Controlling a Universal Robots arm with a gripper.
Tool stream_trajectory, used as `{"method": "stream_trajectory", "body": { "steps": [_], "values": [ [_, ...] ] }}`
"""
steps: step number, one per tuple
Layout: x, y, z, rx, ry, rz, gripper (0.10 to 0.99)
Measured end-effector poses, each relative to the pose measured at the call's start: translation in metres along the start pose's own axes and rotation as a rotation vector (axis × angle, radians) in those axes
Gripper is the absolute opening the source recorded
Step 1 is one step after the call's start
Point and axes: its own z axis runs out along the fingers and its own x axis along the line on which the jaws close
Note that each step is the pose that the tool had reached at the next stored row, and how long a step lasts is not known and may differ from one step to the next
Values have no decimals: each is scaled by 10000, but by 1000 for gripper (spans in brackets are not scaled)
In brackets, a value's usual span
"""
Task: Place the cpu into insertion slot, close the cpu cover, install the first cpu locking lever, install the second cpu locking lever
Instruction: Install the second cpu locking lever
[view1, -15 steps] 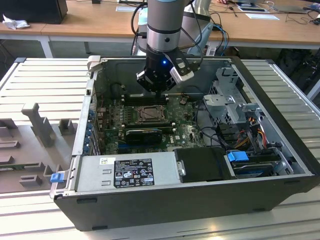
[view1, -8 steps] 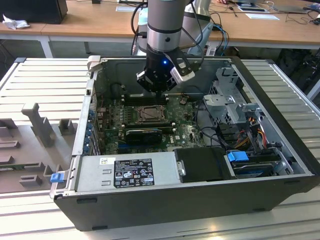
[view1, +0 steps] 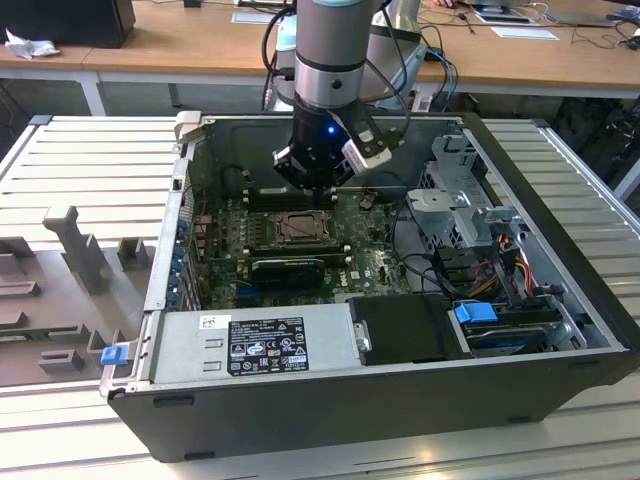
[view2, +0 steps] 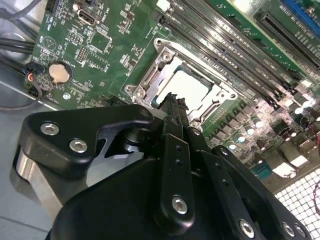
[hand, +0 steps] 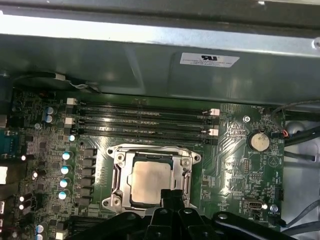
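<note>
The pale silvery-beige cpu (hand: 146, 181) (view2: 189, 89) lies flat in the insertion slot (view1: 298, 228) on the green board. The silvery cpu cover (hand: 119, 172) (view2: 150, 75) lies down around it, and the chip shows through its window. My black gripper (hand: 173, 194) (view2: 172, 104) (view1: 314, 186) hovers over one edge of the socket, its fingers pressed together with nothing between them. The fingertips hide a corner of the chip in both wrist views. A thin metal rod (hand: 155, 146) runs along one side of the cover.
Long black memory slots (hand: 140, 120) run beside the socket. A coin battery (hand: 259, 141) sits on the board. A black expansion card (view1: 290, 268) lies in front of the socket, with the power supply (view1: 255, 345), drive cage (view1: 460, 195) and case walls around.
</note>
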Motion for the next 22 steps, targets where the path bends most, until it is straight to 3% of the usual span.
{"method": "stream_trajectory", "body": {
  "steps": [9, 11, 13, 15, 16, 18, 22],
  "values": [
    [2, -37, -48, 2, 1, -1, 106],
    [8, -115, -42, 1, 0, -1, 106],
    [9, -130, -24, -1, 4, -1, 106],
    [13, -183, 29, -5, 101, 5, 106],
    [19, -265, 51, -9, 113, 4, 106],
    [25, -324, 58, -9, 113, 3, 106],
    [32, -348, 57, -27, 113, -4, 106]
  ]
}}
